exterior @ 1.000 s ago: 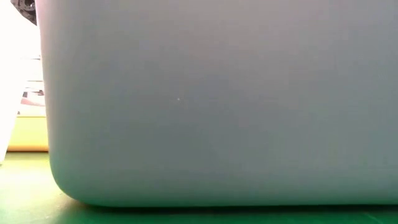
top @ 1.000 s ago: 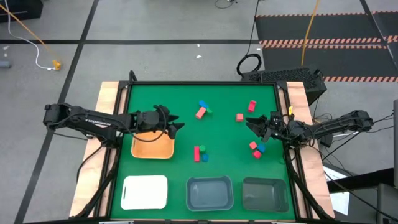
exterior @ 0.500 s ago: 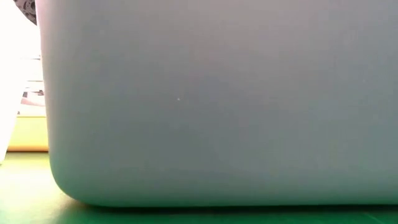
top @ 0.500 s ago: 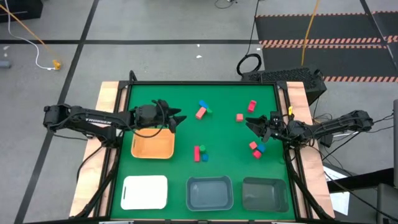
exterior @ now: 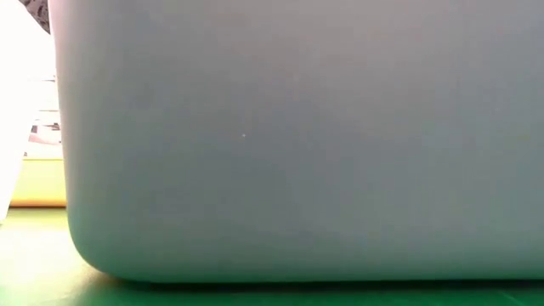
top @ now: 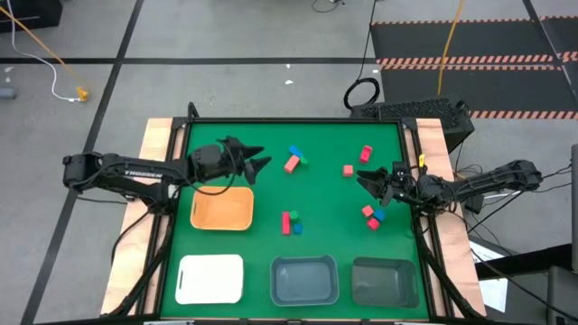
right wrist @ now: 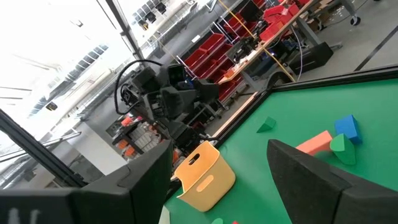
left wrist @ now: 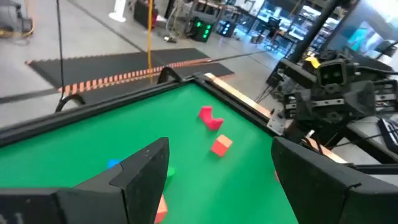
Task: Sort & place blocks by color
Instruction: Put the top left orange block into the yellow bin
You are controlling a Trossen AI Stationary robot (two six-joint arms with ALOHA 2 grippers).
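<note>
The left gripper (top: 256,161) hangs over the green mat just beyond the far rim of the orange tray (top: 221,210), its fingers spread apart with nothing between them, pointed toward the nearest loose pieces: a red bar (top: 291,163) lying against a blue block (top: 295,152) and a green block (top: 303,161) near the far middle of the mat. That position suits a reach for the red bar, which is probably the next piece to be picked. The right gripper (top: 368,180) waits high at the mat's right side, its fingers likewise apart and empty, between two red blocks (top: 365,154) farther off and a small cluster of red and blue blocks (top: 372,216) nearer the trays. Another red, green and blue group (top: 290,222) sits mid-mat. Along the near edge stand a white tray (top: 210,279) and two grey trays (top: 305,281), apparently one destination per colour; none of the blocks appears sorted yet.
</note>
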